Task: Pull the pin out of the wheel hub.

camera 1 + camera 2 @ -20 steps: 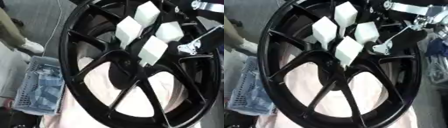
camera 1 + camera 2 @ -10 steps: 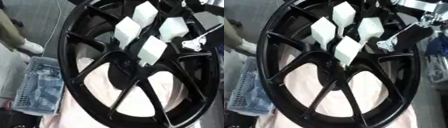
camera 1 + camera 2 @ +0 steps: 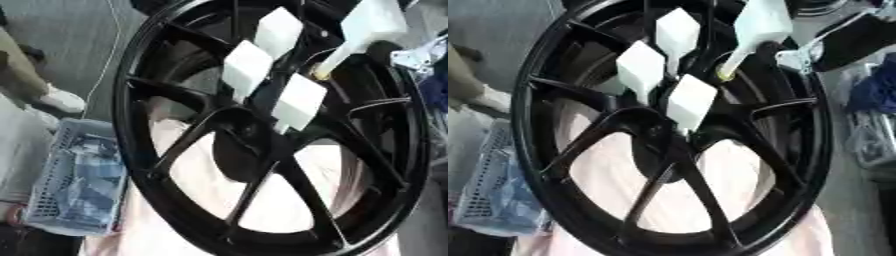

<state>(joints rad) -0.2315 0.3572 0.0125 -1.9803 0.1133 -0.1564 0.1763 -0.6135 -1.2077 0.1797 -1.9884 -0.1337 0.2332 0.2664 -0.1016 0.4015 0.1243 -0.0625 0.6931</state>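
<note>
Pin (image 3: 372,22) with the white block head is now hanging clear of the wheel hub (image 3: 129,125), up by the hub's upper right rim, with its thin stem and yellowish tip fully showing and pointing down toward the spokes. A second ago it was sitting low among the other pins with its stem hidden, so it is looking as though it is coming out of its hole, or is already out of it; the pull itself is most likely done and only the carrying away is left. Three other pins (image 3: 247,67) are standing in a cluster just above the hub's centre, heads tilted the same way as before.

Right hand (image 3: 846,37) is showing beyond the hub's upper right edge, just beside the lifted pin, but I cannot tell whether its fingers are gripping the pin's head. Left hand is not showing in either view.

Beneath the hub a pale pink cloth (image 3: 289,200) is lying, and a grey basket (image 3: 74,185) is sitting off the hub's lower left edge. No brand, label or writing is showing legibly anywhere
</note>
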